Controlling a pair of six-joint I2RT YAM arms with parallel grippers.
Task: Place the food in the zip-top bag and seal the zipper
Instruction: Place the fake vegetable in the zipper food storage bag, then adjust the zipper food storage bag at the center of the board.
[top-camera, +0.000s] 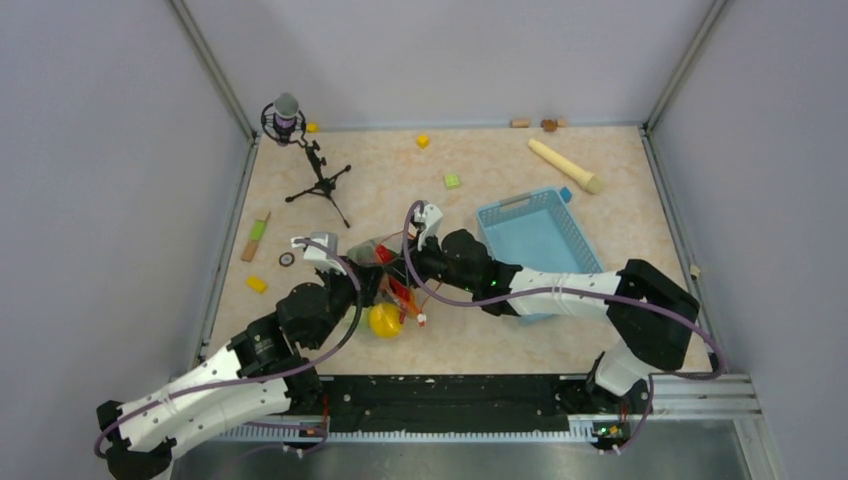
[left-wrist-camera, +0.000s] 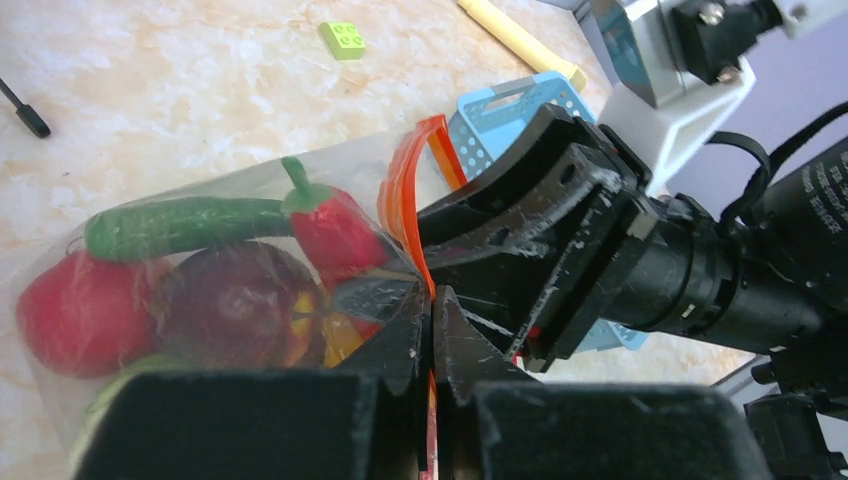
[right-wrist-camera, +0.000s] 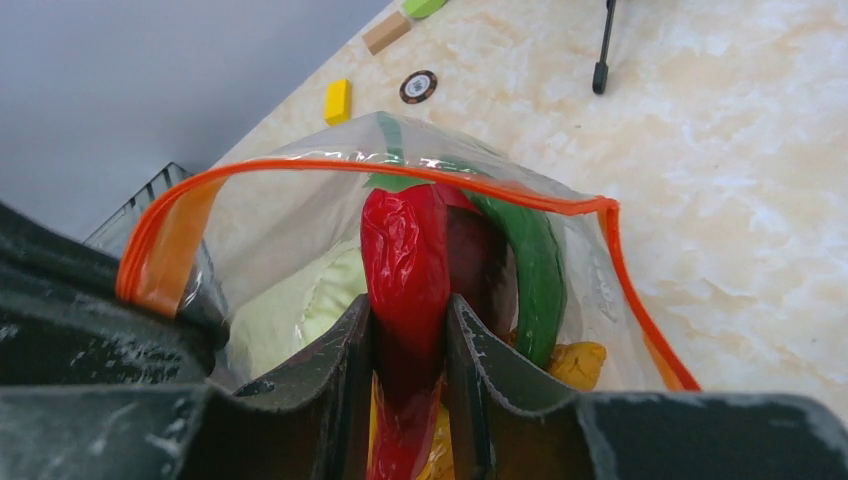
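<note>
Zip-top bag (right-wrist-camera: 290, 220) on tabletop (top-camera: 480, 345) near front edge, left gripper (left-wrist-camera: 432, 300) pinching zipper (left-wrist-camera: 405, 200), right gripper (right-wrist-camera: 408, 310) clamped round red chili (right-wrist-camera: 405, 250) inside; basket (top-camera: 500, 212) crowds right, lemon (top-camera: 385, 320) frontward.

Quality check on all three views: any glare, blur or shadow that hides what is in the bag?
Top view: even light, sharp, but the arms cover most of the bag. Left wrist view: its film hazes the food; the left tool is dark and soft up close. Right wrist view: faint sheen by the zipper, chili crisp, right tool dark in the foreground.
</note>
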